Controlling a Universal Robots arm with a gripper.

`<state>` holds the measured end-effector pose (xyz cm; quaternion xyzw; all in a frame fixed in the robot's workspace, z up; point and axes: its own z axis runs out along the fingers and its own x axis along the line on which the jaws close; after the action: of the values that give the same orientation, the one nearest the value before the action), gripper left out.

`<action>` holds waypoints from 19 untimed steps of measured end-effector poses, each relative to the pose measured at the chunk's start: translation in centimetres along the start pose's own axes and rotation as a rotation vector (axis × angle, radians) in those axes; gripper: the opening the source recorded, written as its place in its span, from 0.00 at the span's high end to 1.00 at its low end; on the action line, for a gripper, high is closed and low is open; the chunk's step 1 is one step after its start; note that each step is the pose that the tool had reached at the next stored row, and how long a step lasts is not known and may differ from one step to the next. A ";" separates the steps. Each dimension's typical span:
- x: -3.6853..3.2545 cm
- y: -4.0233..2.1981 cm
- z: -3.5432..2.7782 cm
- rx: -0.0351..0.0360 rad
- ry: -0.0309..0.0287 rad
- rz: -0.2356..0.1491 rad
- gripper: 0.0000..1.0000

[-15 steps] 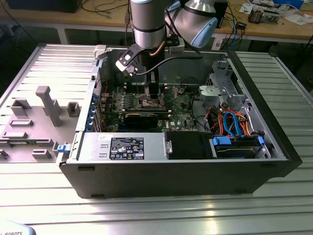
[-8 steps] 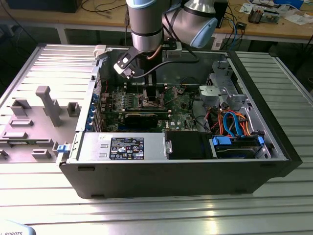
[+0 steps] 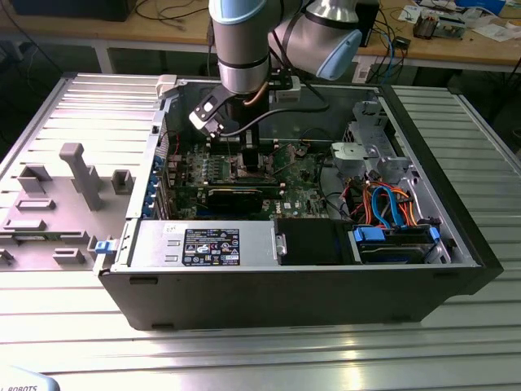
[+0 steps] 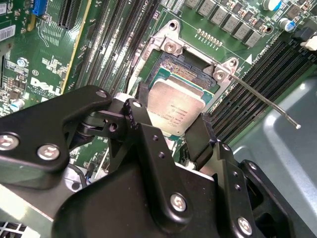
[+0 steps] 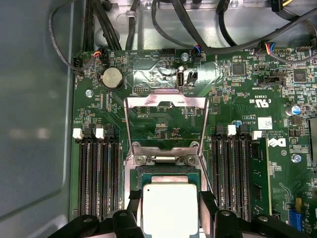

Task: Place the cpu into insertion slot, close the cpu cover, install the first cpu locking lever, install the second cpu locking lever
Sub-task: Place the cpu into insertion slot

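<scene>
Cpu [image 4: 179, 110] is being held inside the open computer case [image 3: 326, 293], where the arm [image 3: 244, 49] is reaching down to the green motherboard [image 5: 237, 89]. The cpu cover [image 5: 148, 101] is lying open beyond the insertion slot [image 4: 184, 67]. The gripper [image 5: 169, 203] is clamping its jaws on opposite edges of the cpu, right over the slot, with a thin locking lever [image 4: 267, 101] sticking out nearby.

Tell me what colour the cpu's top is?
The cpu is silvery-grey, best seen in the first wrist view.

Brushed silvery metal cpu [image 5: 170, 210], shiny metal cpu cover [image 5: 166, 100], matt black end effector [image 4: 171, 116]
</scene>
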<state>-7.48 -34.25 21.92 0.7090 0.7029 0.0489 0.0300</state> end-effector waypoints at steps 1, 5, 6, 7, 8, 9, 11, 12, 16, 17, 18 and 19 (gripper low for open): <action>0.00 0.00 0.02 0.0000 -0.0001 0.000 0.46; 0.00 0.00 0.04 -0.0001 0.0000 0.000 0.46; 0.00 -0.01 0.05 -0.0001 0.0000 0.000 0.46; 0.00 -0.01 0.07 0.0000 0.0000 0.000 0.46; 0.00 -0.01 0.12 -0.0003 0.0004 0.000 0.46; 0.00 -0.01 0.17 -0.0003 0.0003 0.000 0.46; 0.00 -0.03 0.31 -0.0002 0.0001 0.000 0.46; 0.01 -0.04 0.40 -0.0001 0.0000 0.000 0.46; 0.05 -0.09 0.80 0.0002 -0.0001 0.000 0.46; 0.05 -0.10 0.86 0.0003 -0.0003 0.001 0.46; 0.05 -0.10 0.86 0.0003 -0.0003 0.001 0.46; 0.05 -0.10 0.86 0.0004 -0.0003 0.001 0.46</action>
<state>-7.49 -34.17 21.06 0.7092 0.7027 0.0487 0.0299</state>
